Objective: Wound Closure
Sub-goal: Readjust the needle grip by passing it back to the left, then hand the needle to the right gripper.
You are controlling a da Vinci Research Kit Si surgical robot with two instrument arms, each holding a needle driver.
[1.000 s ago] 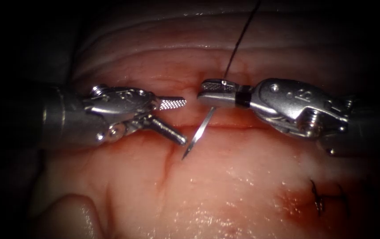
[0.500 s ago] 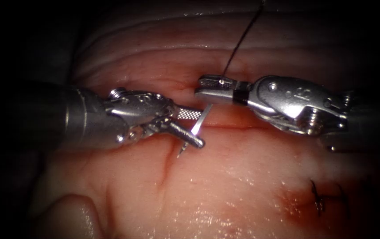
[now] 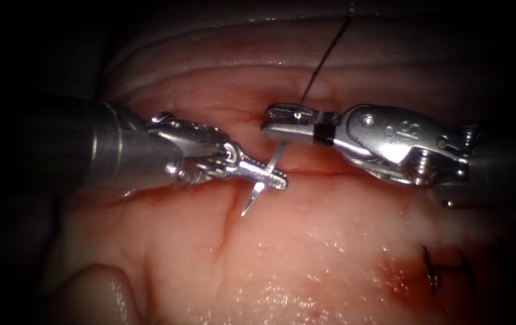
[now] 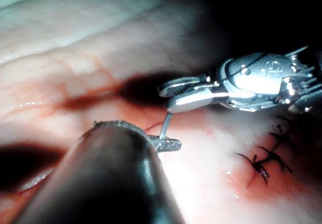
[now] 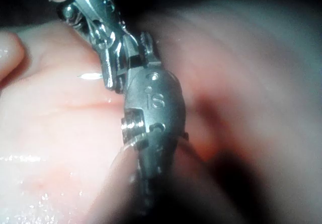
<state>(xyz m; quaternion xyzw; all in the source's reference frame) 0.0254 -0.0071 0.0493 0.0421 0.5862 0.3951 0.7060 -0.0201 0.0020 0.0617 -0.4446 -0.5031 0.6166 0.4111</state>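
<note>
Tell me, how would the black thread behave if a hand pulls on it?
The thread is probably limp and light: it is hair-thin and rises from the needle's end at the right hand. It may slip in smooth metal. Both the left hand and the right one are shut on the needle, above the tissue.

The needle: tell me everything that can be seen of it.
The needle is a thin, bright, curved sliver of metal, held clear of the tissue, not in it. The right tool grips its thread end, where the thread runs upward. The left tool is shut on it near the tip, which points down over the cut.
</note>
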